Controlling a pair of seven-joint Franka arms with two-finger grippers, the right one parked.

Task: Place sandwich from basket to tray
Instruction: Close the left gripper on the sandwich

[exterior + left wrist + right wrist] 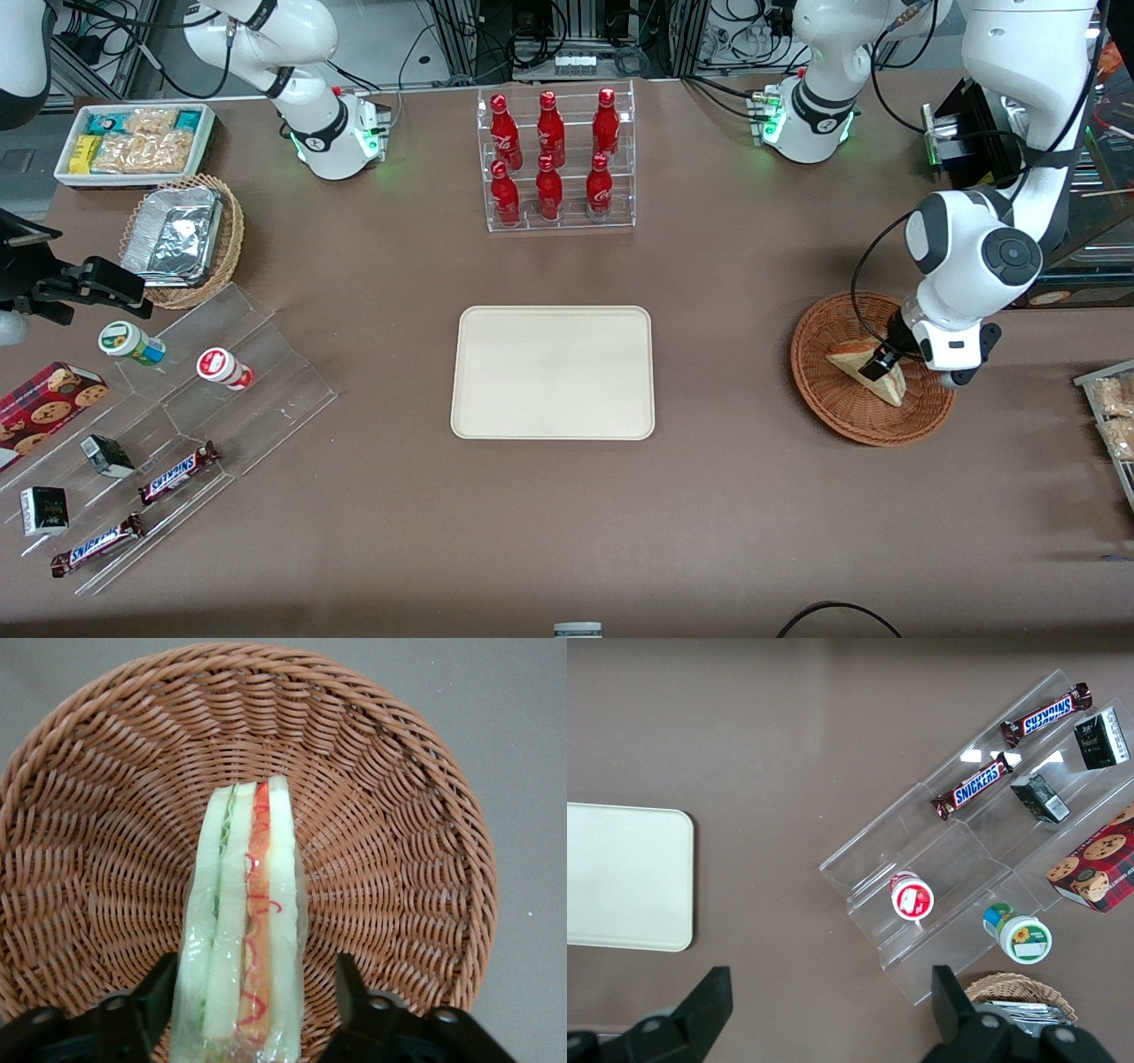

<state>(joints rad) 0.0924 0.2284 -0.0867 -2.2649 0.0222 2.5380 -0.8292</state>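
You're at the grasp: the left gripper straddles the plastic-wrapped triangular white-bread sandwich in the round reddish-brown wicker basket, fingers seemingly not yet pinching. Next, clamp, lift, carry to the flat cream rectangular tray.

Gripper: fingertips hidden in front view by the arm's wrist, at about 3 o'clock from the tray. Wrist view cuts off the fingers and the sandwich at its near end. Contact with the wrap not discernible. Basket rim partly cropped.
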